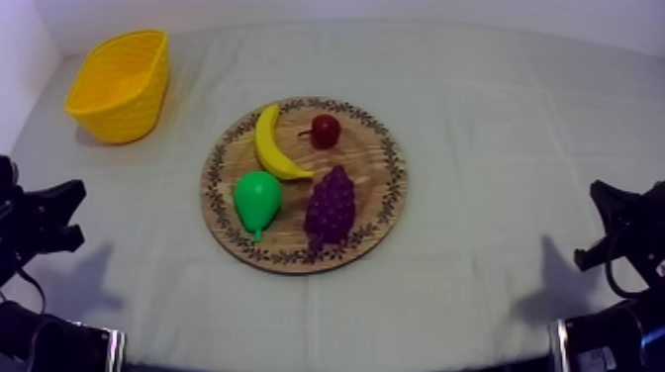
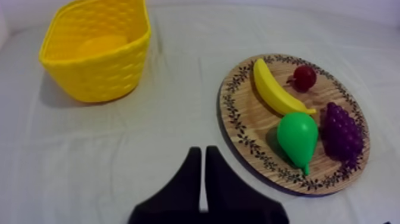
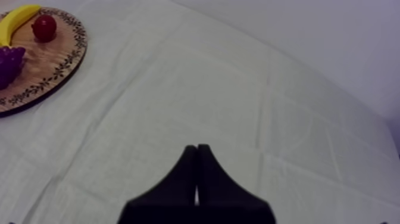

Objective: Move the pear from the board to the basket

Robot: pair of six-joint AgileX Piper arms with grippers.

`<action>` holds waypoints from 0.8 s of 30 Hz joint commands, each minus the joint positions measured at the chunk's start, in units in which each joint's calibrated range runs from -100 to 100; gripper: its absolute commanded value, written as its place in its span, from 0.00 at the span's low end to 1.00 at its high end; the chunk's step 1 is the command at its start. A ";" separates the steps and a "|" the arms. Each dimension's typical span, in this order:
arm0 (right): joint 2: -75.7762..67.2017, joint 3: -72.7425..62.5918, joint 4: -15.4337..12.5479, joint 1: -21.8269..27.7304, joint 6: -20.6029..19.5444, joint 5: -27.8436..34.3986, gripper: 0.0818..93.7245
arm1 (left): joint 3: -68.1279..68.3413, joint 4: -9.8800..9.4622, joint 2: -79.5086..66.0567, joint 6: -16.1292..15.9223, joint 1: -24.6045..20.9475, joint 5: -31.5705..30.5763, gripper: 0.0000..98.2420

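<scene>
The pear (image 1: 257,198) is lying on the near left part of the wooden board (image 1: 371,170), beside the banana (image 1: 269,144) and grapes (image 1: 332,206). The yellow basket (image 1: 121,84) is standing far left, well apart. The left gripper (image 2: 202,152) and right gripper (image 3: 197,149) have their fingers pressed together, holding nothing.

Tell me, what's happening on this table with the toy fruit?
Nothing is being handled yet. The pear lies on the wooden board beside a banana, grapes and a small red fruit. The yellow basket stands apart on the cloth. The left gripper and right gripper are shut, one at each side.
</scene>
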 commanded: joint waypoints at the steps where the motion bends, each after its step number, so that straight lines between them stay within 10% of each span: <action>1: -0.03 -0.02 0.01 0.00 0.00 0.02 0.00 | -6.75 0.08 5.89 -0.66 0.05 5.87 0.00; 15: -0.03 -0.02 0.01 0.00 0.00 0.02 0.00 | -34.80 -0.02 34.10 1.78 1.19 29.85 0.00; 24: -0.03 -0.02 0.01 0.00 0.00 0.02 0.00 | -50.25 -3.29 50.47 9.37 7.05 39.34 0.00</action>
